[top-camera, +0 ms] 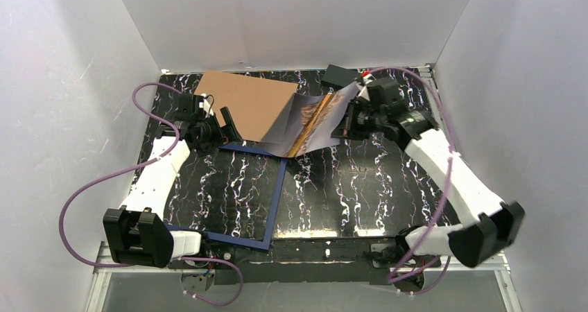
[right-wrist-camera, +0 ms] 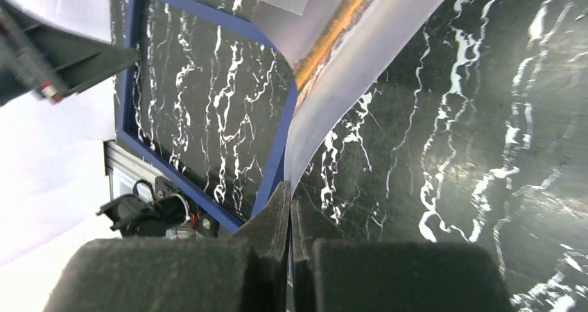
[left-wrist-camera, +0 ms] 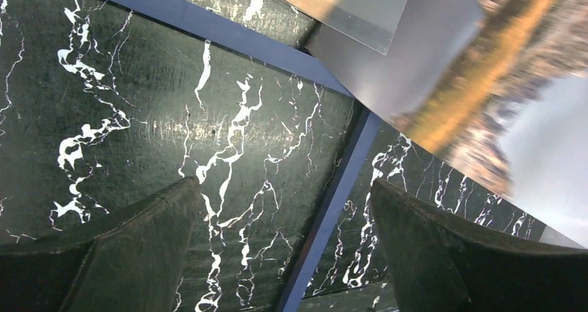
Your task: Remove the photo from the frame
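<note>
**Mia:** What is the right hand doing?

**Ben:** The right hand is squeezed tight. Its two dark fingers pinch the thin edge of the photo.

**Mia:** And the left hand?

**Ben:** The left hand is spread wide and holds nothing. It hangs over the worktop. One blue bar of the frame runs under the gap between its fingers.

**Mia:** Where is the photo?

**Ben:** It is at the far side, up off the worktop on the right hand's side. It bends in a soft curve, like a page being turned. Its low part hangs over the far right corner of the frame.

**Mia:** What does it look like?

**Ben:** It is thin and shiny. It shows brown and orange rock with grey-blue sky.

**Mia:** What is that brown thing?

**Ben:** That is a flat brown board, plain and dull, tilted up. Its edge meets the photo. I cannot tell if they are stuck together. The left hand is just beside its near corner. I cannot tell if they touch.

**Mia:** And the frame?

**Ben:** The frame lies flat on the near left part of the worktop. It is a thin dark blue rectangle, and you see the worktop through its middle.

**Mia:** What is the worktop like?

**Ben:** It is black and smooth with white wiggly lines, like marble. A small black block sits at the far edge.
</note>
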You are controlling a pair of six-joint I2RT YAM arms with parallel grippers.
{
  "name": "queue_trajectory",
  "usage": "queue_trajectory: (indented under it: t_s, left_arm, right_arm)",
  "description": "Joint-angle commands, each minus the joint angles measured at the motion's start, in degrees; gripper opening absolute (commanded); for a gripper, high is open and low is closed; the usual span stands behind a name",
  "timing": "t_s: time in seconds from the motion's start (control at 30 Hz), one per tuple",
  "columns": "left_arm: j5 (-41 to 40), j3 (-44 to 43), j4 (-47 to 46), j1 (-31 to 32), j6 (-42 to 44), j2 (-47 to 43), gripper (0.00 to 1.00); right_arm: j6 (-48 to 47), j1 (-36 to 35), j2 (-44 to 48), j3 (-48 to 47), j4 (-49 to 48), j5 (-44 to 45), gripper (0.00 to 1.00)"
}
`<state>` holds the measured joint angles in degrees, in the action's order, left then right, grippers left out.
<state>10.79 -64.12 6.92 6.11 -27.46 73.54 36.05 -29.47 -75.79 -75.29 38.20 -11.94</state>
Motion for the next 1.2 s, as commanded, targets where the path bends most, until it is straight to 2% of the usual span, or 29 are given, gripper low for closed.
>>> queue_trajectory:
  t_s: [0.0,0.17,0.3,0.6,0.8,0.97,1.17]
  left_arm:
    - [-0.36,1.03,4.74,-0.11,2.73,-2.12,0.92]
    - [-1.84,0.36,6.15,-0.18,3.43,-3.25,0.92]
    - [-3.84,-0.07,7.16,-0.13,4.2,-3.97,0.92]
    - [-15.42,-3.16,13.24,-0.48,6.14,-4.88,0.93]
    - [-18.89,-4.19,15.2,-1.54,5.84,-4.27,0.94]
    - [-22.49,-5.66,17.57,-3.46,5.24,-4.16,0.94]
    - [-22.23,-6.29,18.6,-5.63,4.52,-4.18,0.95]
  right_arm:
    - [-8.52,0.98,9.83,-9.73,13.49,4.2,0.01]
    - [-14.99,1.0,13.99,-18.79,19.13,4.01,0.01]
    - [-18.21,0.97,10.68,-26.19,18.34,0.68,0.01]
    - [-15.13,0.63,-11.39,-46.37,5.66,-13.58,0.01]
    - [-6.96,-2.11,-31.37,-68.26,-2.96,-20.43,0.01]
    - [5.63,-2.8,-35.89,-67.34,-25.23,-25.02,0.01]
    - [10.67,-3.0,-37.64,-63.2,-40.37,-24.48,0.01]
